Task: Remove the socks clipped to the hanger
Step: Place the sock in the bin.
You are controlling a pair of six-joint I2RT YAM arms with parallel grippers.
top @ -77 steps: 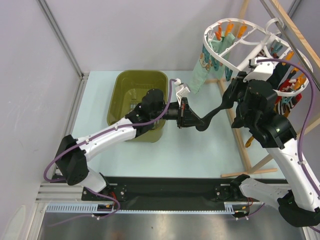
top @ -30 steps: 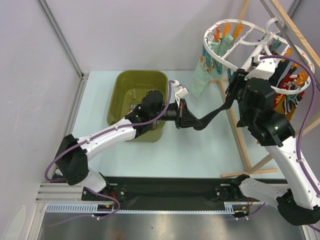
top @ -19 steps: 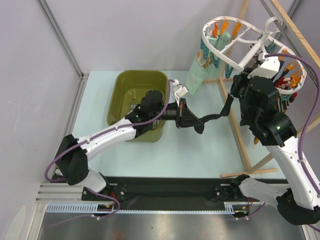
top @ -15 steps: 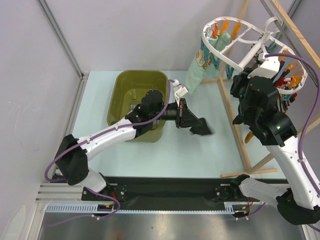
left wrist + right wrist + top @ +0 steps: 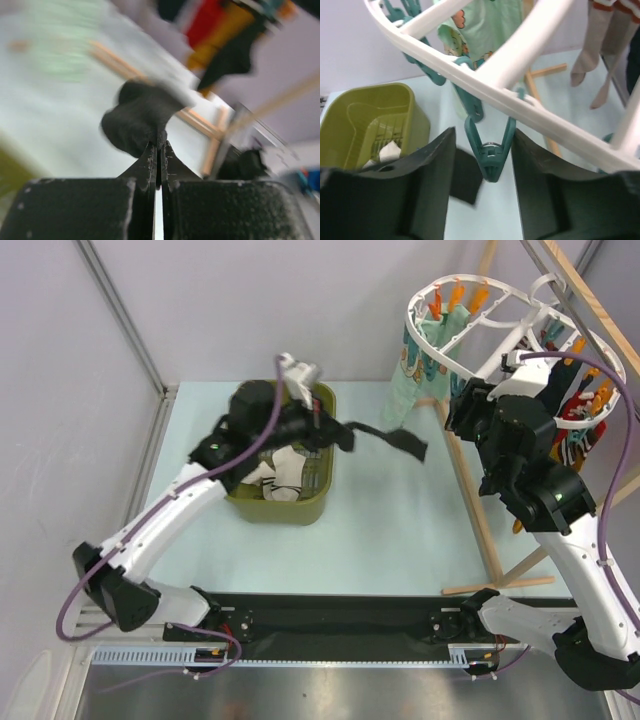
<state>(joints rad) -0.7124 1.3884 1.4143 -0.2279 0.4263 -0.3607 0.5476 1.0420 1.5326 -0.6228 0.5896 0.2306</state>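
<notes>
At the right rim of the tub (image 5: 285,510), the black sock (image 5: 385,440) now trails free from the left tool (image 5: 325,428), which is pinched tight on it; a second ago it stretched from the hanger (image 5: 525,50). The right tool (image 5: 485,145) stands part-open astride the emptied teal peg (image 5: 489,161), and the mint sock (image 5: 404,380) still hangs clipped.

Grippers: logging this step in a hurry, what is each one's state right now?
Left gripper: shut on the black sock.
Right gripper: open, fingers either side of a teal peg.
</notes>
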